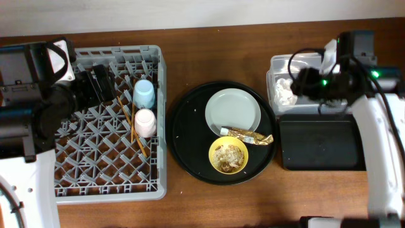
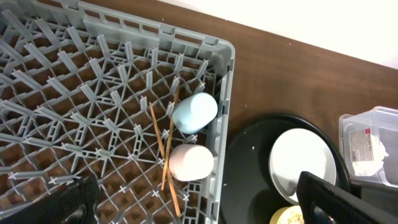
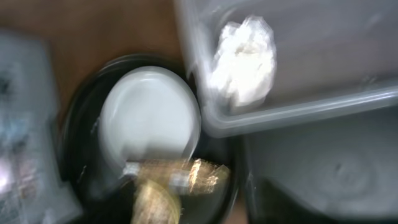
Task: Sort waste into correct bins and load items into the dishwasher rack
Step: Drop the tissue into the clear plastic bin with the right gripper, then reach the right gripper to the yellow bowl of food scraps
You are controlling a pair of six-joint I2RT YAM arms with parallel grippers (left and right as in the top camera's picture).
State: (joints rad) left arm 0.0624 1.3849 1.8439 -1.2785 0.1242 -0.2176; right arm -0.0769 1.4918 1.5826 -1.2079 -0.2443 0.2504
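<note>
Left gripper (image 2: 196,198) is hanging over the dishwasher rack (image 1: 107,191), jaws spread wide and holding nothing. Right gripper (image 1: 308,81) is hovering over the clear tub (image 1: 276,63); its jaws are partly open. 1 napkin (image 3: 244,59) is lying in that tub. Blue cup (image 2: 194,112), pink cup (image 2: 191,162) and 2 chopsticks (image 2: 158,138) are lying in the rack. Plate (image 1: 233,109), wrapper (image 1: 248,135) and yellow bowl (image 1: 213,152) holding scraps (image 1: 228,157) are sitting on the round tray (image 1: 183,142). Black bin (image 1: 323,142) is sitting just beside the tub.

The rack (image 1: 101,152) is grey with a criss-cross pattern. There is a light-blue cup (image 1: 143,94) and a pink cup (image 1: 145,122). The bowl (image 1: 214,147) is yellow, the wrapper (image 1: 247,135) gold-brown, the napkin (image 1: 286,92) white.
</note>
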